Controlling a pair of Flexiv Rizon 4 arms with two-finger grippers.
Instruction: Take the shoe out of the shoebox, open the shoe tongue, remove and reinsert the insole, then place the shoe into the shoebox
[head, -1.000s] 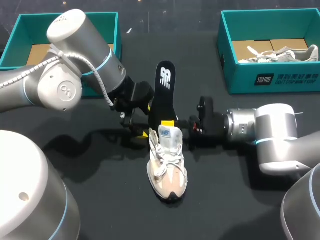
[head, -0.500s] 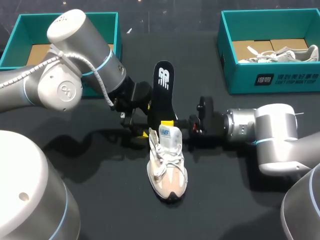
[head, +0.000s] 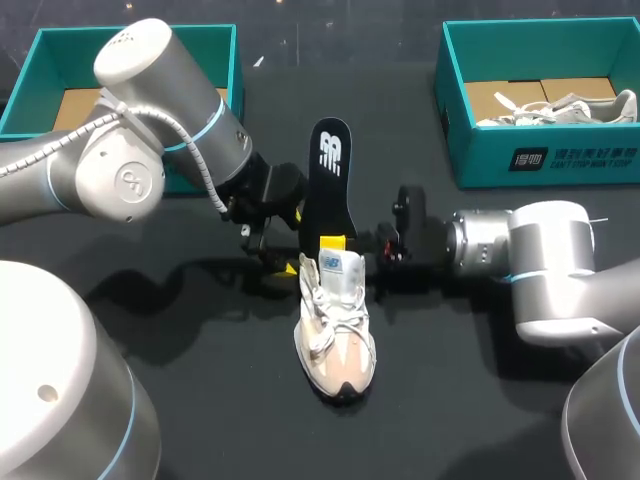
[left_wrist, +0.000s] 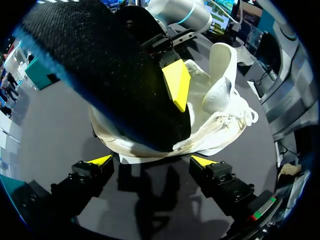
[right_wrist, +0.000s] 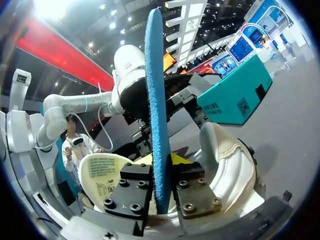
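- Right gripper is slightly open around the black insole, which rises toward 12 o'clock from the shoe heel.
- Left gripper is open at the heel's 9 o'clock, seemingly not touching.
- The shoe rests mid-tabletop.

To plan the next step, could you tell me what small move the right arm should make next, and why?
Probably slide the loosened fingers up along the insole to grip it higher. The right gripper is slightly open around it, its lower end sits in the shoe's opening while most of it stands outside, and the left gripper is open at the heel.
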